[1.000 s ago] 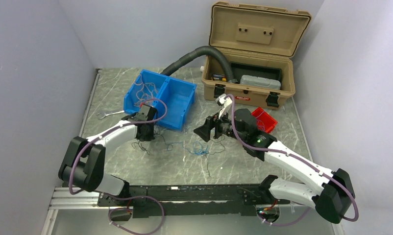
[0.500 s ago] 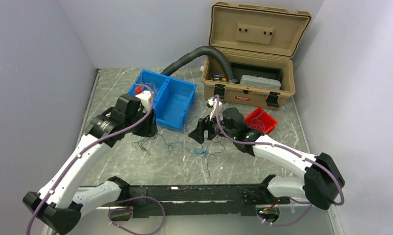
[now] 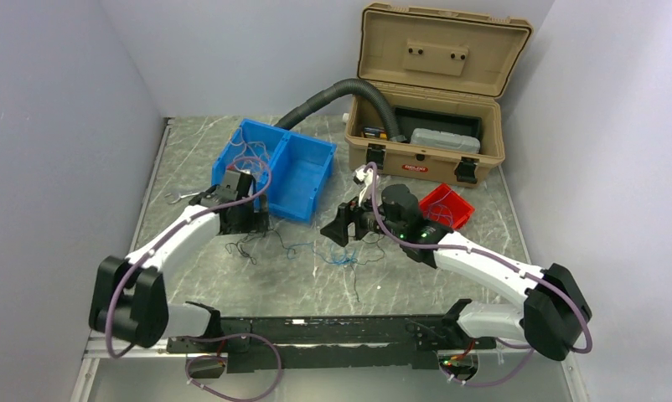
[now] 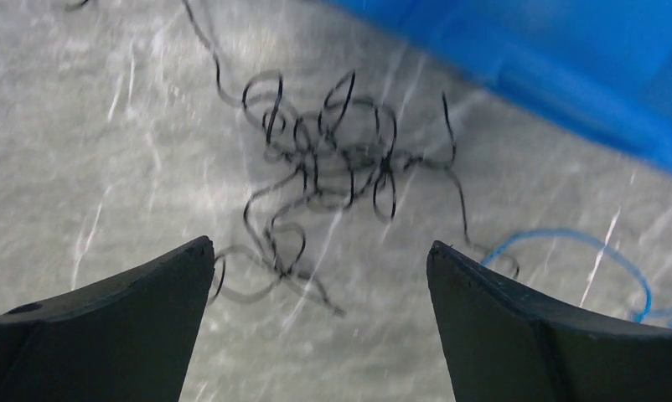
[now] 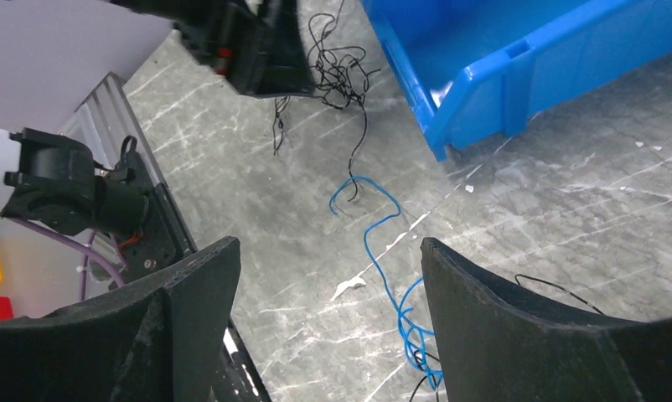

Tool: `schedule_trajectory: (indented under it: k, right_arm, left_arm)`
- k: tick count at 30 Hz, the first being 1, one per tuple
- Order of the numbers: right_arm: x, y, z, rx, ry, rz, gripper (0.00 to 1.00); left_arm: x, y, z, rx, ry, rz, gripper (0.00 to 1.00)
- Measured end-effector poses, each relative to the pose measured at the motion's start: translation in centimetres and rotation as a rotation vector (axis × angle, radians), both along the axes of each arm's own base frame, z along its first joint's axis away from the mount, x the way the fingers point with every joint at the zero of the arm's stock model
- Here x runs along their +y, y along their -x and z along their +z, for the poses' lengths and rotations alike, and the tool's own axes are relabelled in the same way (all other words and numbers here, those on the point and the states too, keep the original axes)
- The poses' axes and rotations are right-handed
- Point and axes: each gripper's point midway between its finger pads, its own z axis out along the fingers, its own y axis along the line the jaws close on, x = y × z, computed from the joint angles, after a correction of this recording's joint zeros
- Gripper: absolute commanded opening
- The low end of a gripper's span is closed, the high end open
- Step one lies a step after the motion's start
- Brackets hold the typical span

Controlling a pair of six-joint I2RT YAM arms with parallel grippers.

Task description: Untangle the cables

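The left claw is spread wide and holds nothing. Black cables lie knotted on the grey surface beyond its tips. A blue cable loops at the right edge, with a blue bin in the top-right corner.

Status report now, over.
Left claw open over tangled thin black wires. Right claw open near thin blue wire. Blue plastic bin close beside tangle.

Glossy blue plastic bin; grey marbled table; matt black cables.

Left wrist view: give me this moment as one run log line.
left gripper open, aimed at black wire tangle | right gripper open, facing blue wire | blue bin beside tangle | nothing grasped
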Motion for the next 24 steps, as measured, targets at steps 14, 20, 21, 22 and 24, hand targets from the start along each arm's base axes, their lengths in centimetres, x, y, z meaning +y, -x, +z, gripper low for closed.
schedule_trajectory:
  k: [14, 20, 21, 22, 24]
  right_arm:
    - [-0.9, 0.0, 1.3, -0.036, -0.013, -0.036, 0.81]
    - [-1.5, -0.7, -1.2, 0.016, 0.057, -0.089, 0.81]
    - [-1.6, -0.8, -1.9, 0.032, 0.076, -0.098, 0.81]
    - [-1.7, -0.8, -2.5, 0.047, 0.092, -0.103, 0.81]
    - [-1.8, -0.8, -3.5, 0.074, 0.113, -0.108, 0.81]
  left_arm:
    - [0.8, -5.2, -5.9, -0.016, 0.039, 0.148, 0.0]
    - [0.3, -2.8, -1.0, -0.102, 0.093, 0.109, 0.0]
    - [0.1, -2.3, 0.6, -0.139, 0.111, 0.093, 0.0]
    - [0.0, -2.0, 1.9, -0.167, 0.126, 0.084, 0.0]
    - [0.0, -0.8, 4.8, -0.215, 0.144, 0.072, 0.0]
